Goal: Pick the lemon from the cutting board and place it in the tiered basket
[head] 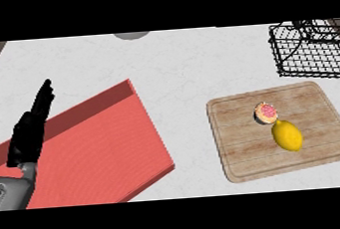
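1. One hand is all I have in view: the left hand point(31, 127) stands at the left edge over the red tray point(94, 151), fingers straight and together, pointing up, holding nothing. It is resting there. My right hand does not show at all.
2. The lemon point(287, 134) lies on the wooden cutting board point(242, 151), right of centre and toward the board's near half. Just beyond it, touching or nearly so, sits a small round pastry with pink topping point(266, 112).
3. The tiered basket point(312, 51), black wire, stands at the far right corner of the counter, apart from the board's far edge.
4. I judge the task not yet begun: the lemon is untouched and no hand is near it.
5. The next move, as I see it, calls for bringing the right hand in from the near right, coming down on the lemon with fingers spread along its short axis.
6. I would approach from the near side to avoid nudging the pastry, then lift clear and carry far and right to the basket.
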Controlling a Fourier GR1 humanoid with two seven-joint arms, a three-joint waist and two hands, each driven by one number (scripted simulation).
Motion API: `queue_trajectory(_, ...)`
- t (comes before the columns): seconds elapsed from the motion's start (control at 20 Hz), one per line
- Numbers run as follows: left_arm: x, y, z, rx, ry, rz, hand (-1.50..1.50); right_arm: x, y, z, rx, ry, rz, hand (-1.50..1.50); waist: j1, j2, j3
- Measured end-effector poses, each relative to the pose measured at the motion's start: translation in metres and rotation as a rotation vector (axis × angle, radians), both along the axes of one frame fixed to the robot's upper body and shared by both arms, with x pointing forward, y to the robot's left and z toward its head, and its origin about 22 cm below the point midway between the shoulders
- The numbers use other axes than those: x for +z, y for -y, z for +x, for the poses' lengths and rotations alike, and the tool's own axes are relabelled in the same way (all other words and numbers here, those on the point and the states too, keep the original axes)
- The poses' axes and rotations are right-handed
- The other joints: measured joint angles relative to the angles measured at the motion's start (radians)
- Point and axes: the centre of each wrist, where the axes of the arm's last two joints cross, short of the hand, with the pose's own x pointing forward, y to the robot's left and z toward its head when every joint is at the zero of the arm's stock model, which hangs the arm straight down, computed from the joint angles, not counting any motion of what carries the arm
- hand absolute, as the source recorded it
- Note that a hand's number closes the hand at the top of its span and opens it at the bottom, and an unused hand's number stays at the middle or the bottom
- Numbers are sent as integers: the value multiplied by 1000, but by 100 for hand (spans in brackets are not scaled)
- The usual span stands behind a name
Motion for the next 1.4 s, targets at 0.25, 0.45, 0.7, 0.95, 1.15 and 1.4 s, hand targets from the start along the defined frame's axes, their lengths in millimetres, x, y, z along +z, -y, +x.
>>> queue_trajectory(0.25,0,-1,1,6,12,3,0,-8,-23,13,-11,-71,-54,-150,3,0,1)
queue_trajectory(0.45,0,6,1,1,1,-2,0,-21,-35,16,-3,-100,-86,-150,1,0,1)
queue_trajectory(0.7,4,0,4,0,-1,-5,0,-25,-41,7,9,-108,-120,-150,-2,-1,1)
queue_trajectory(0.95,0,-1,3,2,6,-1,0,-30,-51,5,-18,-90,-188,-150,-3,-1,1)
queue_trajectory(1.15,1,3,-3,2,8,0,0,-35,-53,0,-32,-73,-225,-150,-2,-1,1)
queue_trajectory(1.4,3,-2,-4,0,2,-1,0,-39,-64,1,-42,-66,-248,-150,-2,-1,2)
